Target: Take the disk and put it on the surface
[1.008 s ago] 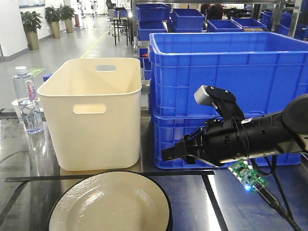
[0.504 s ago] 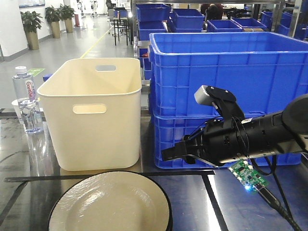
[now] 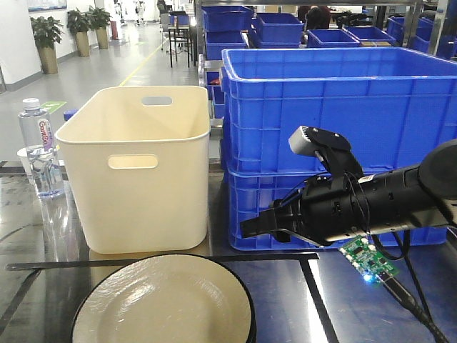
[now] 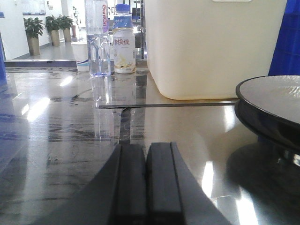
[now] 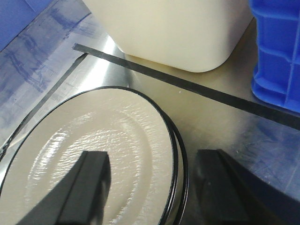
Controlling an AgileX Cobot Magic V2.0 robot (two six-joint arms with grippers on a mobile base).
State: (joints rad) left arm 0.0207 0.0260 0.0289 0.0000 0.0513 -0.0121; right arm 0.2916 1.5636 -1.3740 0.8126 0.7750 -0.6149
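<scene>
The disk (image 3: 164, 304) is a cream plate with a black rim, lying on the dark glossy surface (image 3: 285, 300) at the front. A second black rim shows beneath it in the right wrist view. My right gripper (image 3: 250, 230) hangs open above the plate's right edge. Seen from the right wrist, one finger is over the disk (image 5: 93, 136) and the other is outside its rim, with the right gripper (image 5: 152, 159) holding nothing. My left gripper (image 4: 146, 150) is shut and empty, low over the surface (image 4: 70, 122), with the disk (image 4: 276, 96) to its right.
A cream bin (image 3: 139, 171) stands just behind the black tape line (image 3: 271, 257). Stacked blue crates (image 3: 335, 107) fill the right. A water bottle (image 3: 39, 150) and a small milk bottle (image 4: 124, 42) stand at the far left. A circuit board (image 3: 368, 263) dangles from the right arm.
</scene>
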